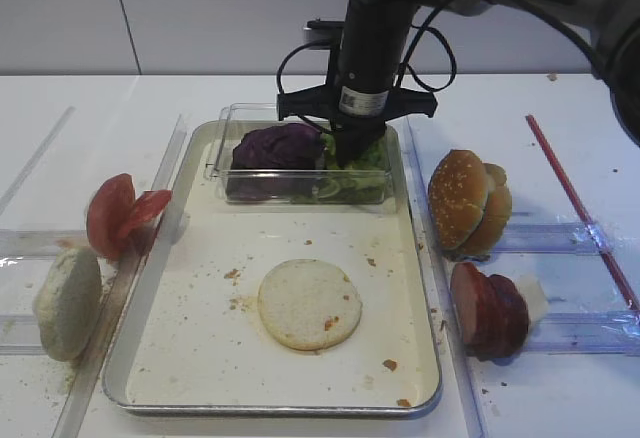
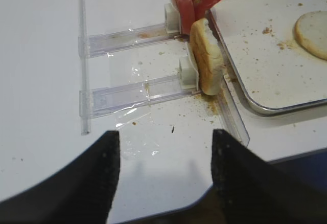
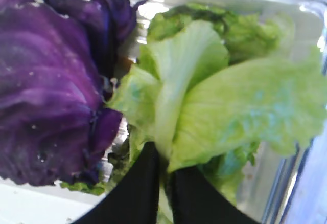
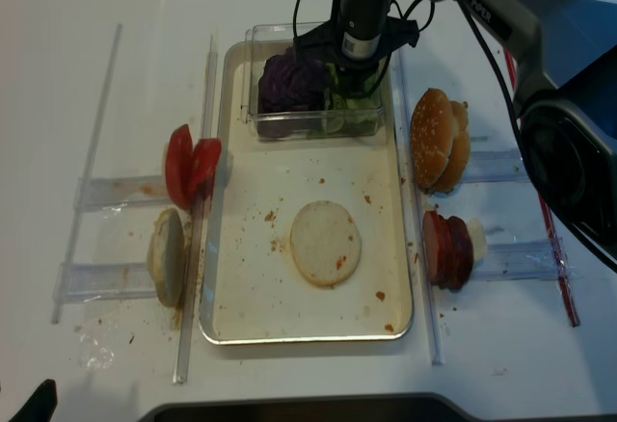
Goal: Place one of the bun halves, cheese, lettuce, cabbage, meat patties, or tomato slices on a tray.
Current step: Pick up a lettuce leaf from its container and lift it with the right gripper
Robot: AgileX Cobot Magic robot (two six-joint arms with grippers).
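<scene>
The right gripper is down inside the clear box at the back of the tray, its two dark fingers pinched together on the pale stalk of a lettuce leaf. The leaf sits in the right half of the box, beside the purple cabbage, and has not been lifted out yet. So the pick looks made; what is left, I judge, is raising the leaf, carrying it over and letting it go on the tray.

One bun half already lies cut side up on the tray among crumbs. The left gripper hangs half open over the bare table — holding nothing.

Counted: two tomato slices and one bun half stand in the left racks; two bun tops and a stack of perhaps three meat patties stand on the right — the stack is too tight to count surely.
</scene>
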